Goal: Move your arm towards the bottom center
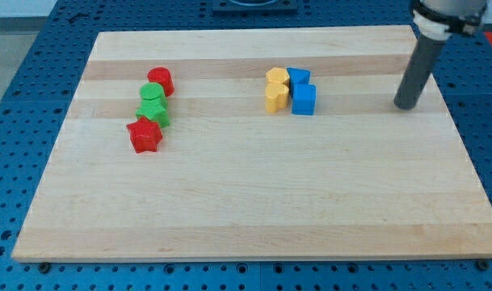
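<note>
My tip (405, 106) rests on the wooden board (254, 202) near the view's right edge, upper part. It stands well to the right of a cluster of two yellow blocks (275, 90) and two blue blocks (302, 91), touching none. At the view's left a red cylinder (161, 80), a green cylinder (152, 94), a green star (153, 112) and a red star (145, 135) form a slanted chain.
The board lies on a blue perforated table (35, 89). The board's right edge (472, 162) is close to my tip.
</note>
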`<state>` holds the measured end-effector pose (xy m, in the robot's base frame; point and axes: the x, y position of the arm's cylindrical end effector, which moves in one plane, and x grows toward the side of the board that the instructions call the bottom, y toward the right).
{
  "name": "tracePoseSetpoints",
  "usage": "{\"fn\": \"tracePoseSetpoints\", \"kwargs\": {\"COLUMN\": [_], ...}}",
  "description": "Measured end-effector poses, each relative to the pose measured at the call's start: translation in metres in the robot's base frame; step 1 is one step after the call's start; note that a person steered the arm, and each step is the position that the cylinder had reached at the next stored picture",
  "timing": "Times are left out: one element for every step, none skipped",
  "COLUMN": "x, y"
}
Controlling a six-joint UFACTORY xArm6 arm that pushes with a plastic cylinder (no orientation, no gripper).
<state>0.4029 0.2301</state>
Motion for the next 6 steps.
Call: {"fn": "tracePoseSetpoints", "kwargs": {"x": [0.012, 0.012, 0.014, 0.068, 0.137, 0.181], "y": [-0.003, -0.003, -0.001, 0.006, -0.023, -0.104]}}
